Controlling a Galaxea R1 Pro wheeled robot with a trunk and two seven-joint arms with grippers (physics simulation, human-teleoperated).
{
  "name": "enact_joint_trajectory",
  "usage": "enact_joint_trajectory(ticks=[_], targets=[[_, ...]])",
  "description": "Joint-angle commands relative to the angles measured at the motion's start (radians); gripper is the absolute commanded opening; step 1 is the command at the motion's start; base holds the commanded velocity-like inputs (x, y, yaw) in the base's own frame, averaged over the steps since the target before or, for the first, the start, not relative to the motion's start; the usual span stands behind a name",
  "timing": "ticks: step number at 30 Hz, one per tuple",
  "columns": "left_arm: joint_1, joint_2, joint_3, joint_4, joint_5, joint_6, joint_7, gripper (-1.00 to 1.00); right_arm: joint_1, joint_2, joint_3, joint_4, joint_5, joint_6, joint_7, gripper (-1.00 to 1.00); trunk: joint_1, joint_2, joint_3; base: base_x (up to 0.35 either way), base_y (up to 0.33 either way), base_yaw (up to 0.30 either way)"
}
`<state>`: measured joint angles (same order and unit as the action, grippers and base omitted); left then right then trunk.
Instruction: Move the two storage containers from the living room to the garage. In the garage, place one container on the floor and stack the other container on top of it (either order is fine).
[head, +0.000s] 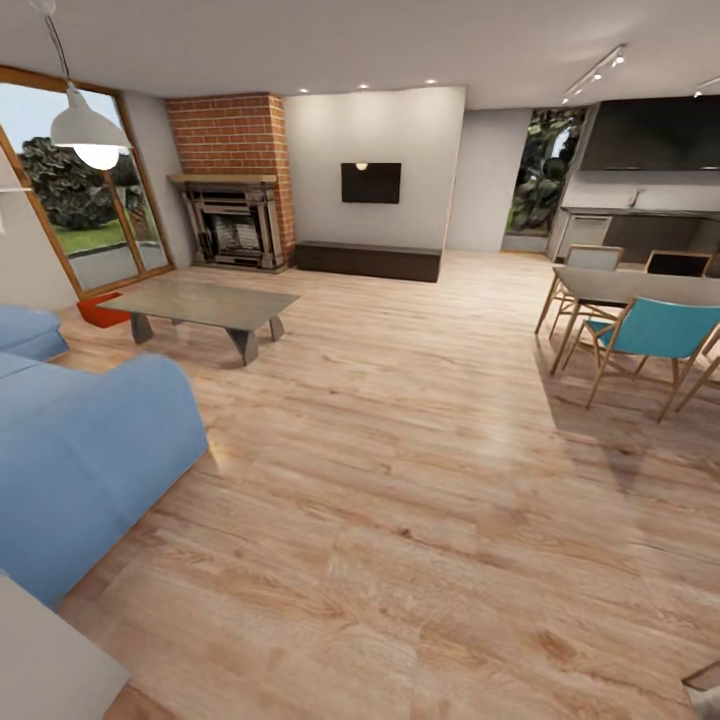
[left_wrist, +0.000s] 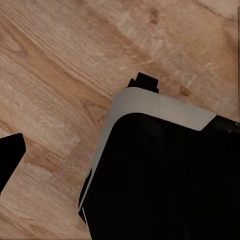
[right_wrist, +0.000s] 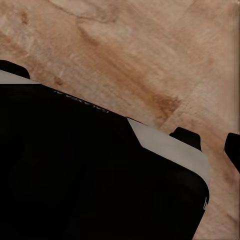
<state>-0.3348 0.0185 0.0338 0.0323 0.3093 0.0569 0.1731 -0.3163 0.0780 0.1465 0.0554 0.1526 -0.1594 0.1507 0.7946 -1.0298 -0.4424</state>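
Observation:
I am in the living room, on its light wood-plank floor (head: 400, 480). One orange-red storage container (head: 103, 311) lies on the floor at the far left, partly hidden behind the low grey coffee table (head: 205, 302), near the glass doors (head: 90, 215). In the left wrist view one dark fingertip (left_wrist: 10, 160) of my left gripper hangs over the planks beside my black and white base (left_wrist: 160, 170), with nothing in it. The right wrist view has a dark fingertip (right_wrist: 233, 150) of my right gripper at the frame edge, also empty, above the base (right_wrist: 90, 170).
A blue sofa (head: 85, 450) fills the near left. A white surface corner (head: 50, 660) sits at the bottom left. A dining table with chairs (head: 640, 330) stands at the right. A brick fireplace (head: 235, 215) and a low dark bench (head: 365, 260) line the far wall.

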Motion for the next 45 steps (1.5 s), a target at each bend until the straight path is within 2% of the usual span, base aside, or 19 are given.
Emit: enact_joint_trajectory(ticks=[1, 20, 45], targets=[[-0.001, 0.0, 0.003, 0.001, 0.002, 0.001, 0.002, 1.0, -0.002, 0.0, 0.007, 0.004, 0.001, -0.008, 0.0, 1.0, 0.001, -0.001, -0.001, 0.339, 0.0, 0.0], [-0.001, 0.001, 0.004, 0.0, 0.005, 0.0, 0.002, 1.0, -0.001, 0.002, 0.007, 0.004, 0.002, -0.008, 0.0, 1.0, 0.001, -0.001, -0.001, 0.329, 0.0, 0.0], [-0.001, 0.002, 0.004, 0.0, 0.004, 0.0, 0.002, 1.0, -0.002, 0.0, 0.007, 0.004, 0.002, -0.008, 0.0, 1.0, 0.001, -0.001, -0.001, 0.229, 0.0, 0.0]])
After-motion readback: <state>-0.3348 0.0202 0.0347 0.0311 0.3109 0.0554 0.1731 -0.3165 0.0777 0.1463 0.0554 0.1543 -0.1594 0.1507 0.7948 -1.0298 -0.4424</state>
